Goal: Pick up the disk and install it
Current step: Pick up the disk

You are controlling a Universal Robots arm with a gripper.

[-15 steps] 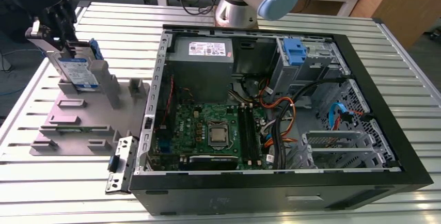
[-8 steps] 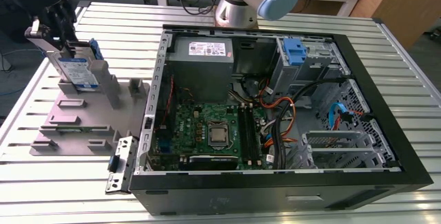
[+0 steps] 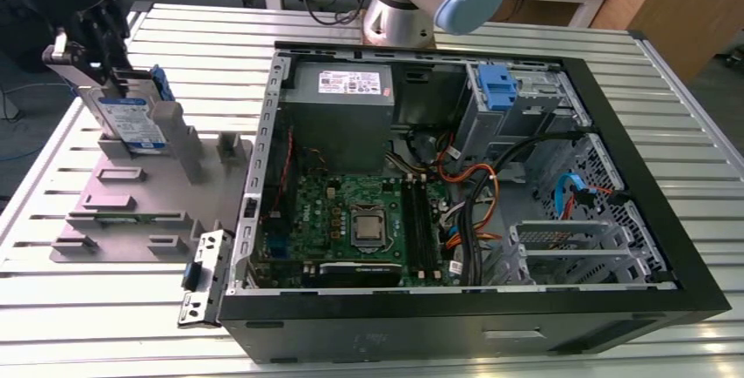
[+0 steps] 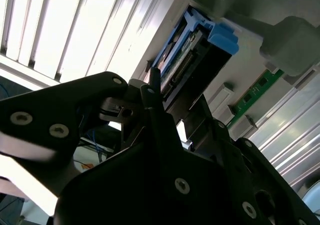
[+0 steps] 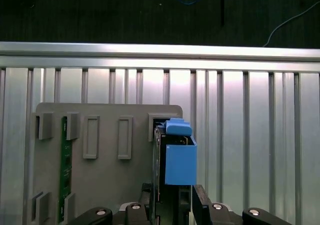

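Note:
The disk [image 3: 131, 118] stands upright in a slot of the grey holder plate [image 3: 128, 212] at the exterior view's left, its white-and-blue label facing out and a blue rail along its edge. My gripper [image 3: 103, 77] comes down over its top edge. The first wrist view shows the disk [image 5: 179, 165] edge-on with its blue rail, and my gripper [image 5: 172, 207] has one finger beside each flat side with a gap still showing. The second wrist view shows the disk [image 4: 187, 60] just past a dark finger [image 4: 156, 102].
The open computer case [image 3: 616, 134] fills the middle and right. It holds a grey power supply [image 3: 343, 104], a motherboard [image 3: 348, 212], loose cables and a drive bay with an upright blue latch [image 3: 497, 89]. A green memory stick [image 5: 64, 165] sits in the holder plate [image 5: 105, 180].

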